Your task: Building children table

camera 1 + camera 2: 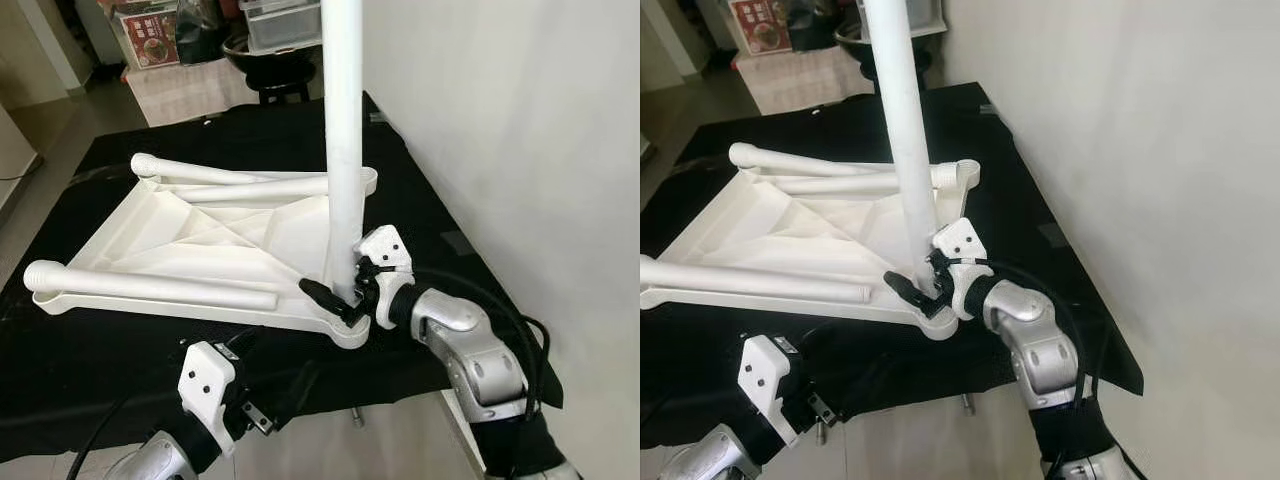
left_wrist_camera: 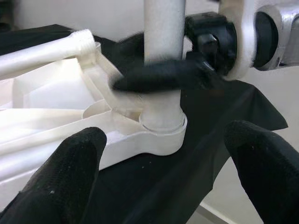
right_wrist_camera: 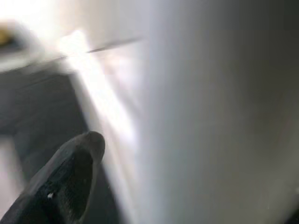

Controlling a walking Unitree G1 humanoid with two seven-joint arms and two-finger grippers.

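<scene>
A white table top point(image 1: 200, 235) lies upside down on a black cloth point(image 1: 120, 350). One white leg point(image 1: 343, 150) stands upright in the corner socket point(image 2: 161, 135) nearest me on the right. My right gripper point(image 1: 345, 295) is open around this leg just above the socket, and its black finger point(image 2: 159, 77) crosses the leg. Another loose leg point(image 1: 150, 283) rests along the top's front edge, and two more point(image 1: 230, 180) lie at the back. My left gripper point(image 2: 168, 163) hovers open at the cloth's front edge, pointing at the socket, its fingers point(image 2: 70, 168) wide apart.
A white wall point(image 1: 520, 120) runs close along the right. The cloth's front edge hangs over pale floor, where a small bolt point(image 1: 357, 418) lies. At the far end stand a dark stool point(image 1: 275, 70) and a covered stand with boxes point(image 1: 190, 85).
</scene>
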